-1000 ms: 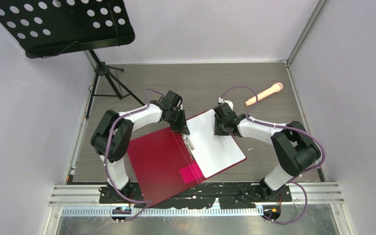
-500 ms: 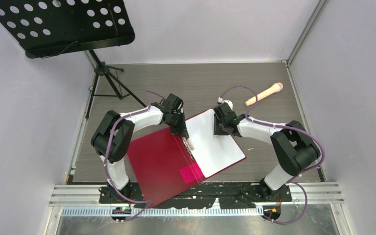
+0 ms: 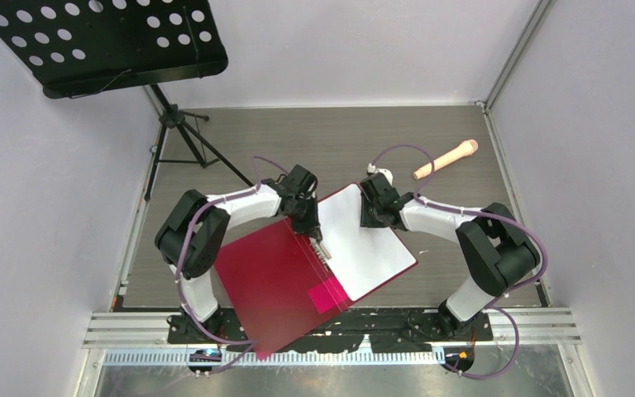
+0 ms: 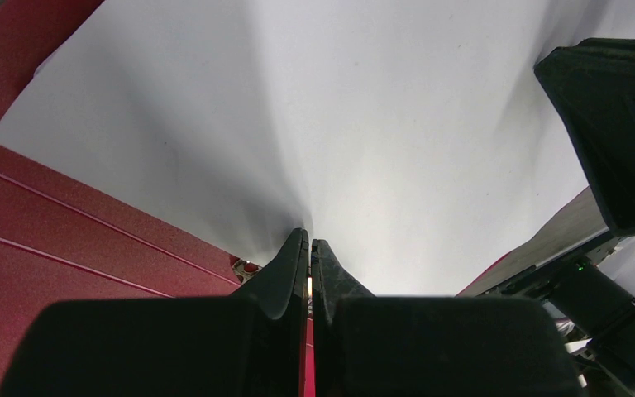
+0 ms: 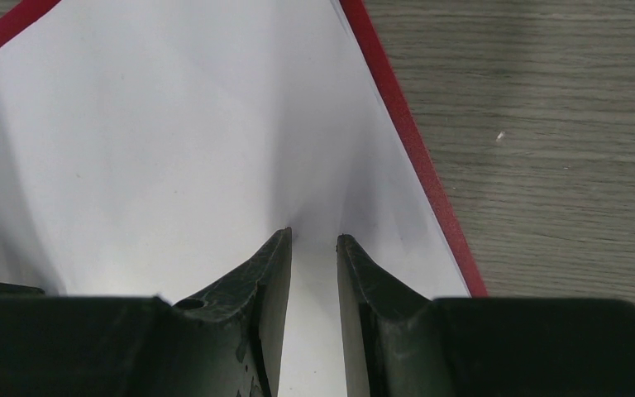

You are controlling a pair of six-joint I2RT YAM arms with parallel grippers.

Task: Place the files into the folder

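Closest to my bases, behind my left fingers (image 4: pixel 309 245), the open red cover of the folder (image 3: pixel 269 285) lies flat. Its near corner juts past the edge of the desk (image 3: pixel 430 136) over the rail (image 3: pixel 537 324). A pink patch (image 3: pixel 327 294) sits on that cover by the spine, back and to the right of those fingers. My left fingers are pressed together with nothing that I can see between them. Their tips are down at the metal clip (image 3: pixel 324 248) on the spine, where the spine-side edge of the files (image 3: pixel 368 244) begins. The files, white sheets, lie on the folder's other half, spreading under and ahead of both sets of fingers, with a red margin showing past their right edge. My right fingers (image 3: pixel 371 218) stand a little apart, gripping nothing, tips down on the sheets near their far corner. Beyond my right fingers a peach-coloured microphone (image 3: pixel 446 159) lies on bare desk, well apart. Farthest off, past my left fingers, stands a black music stand (image 3: pixel 99 45).
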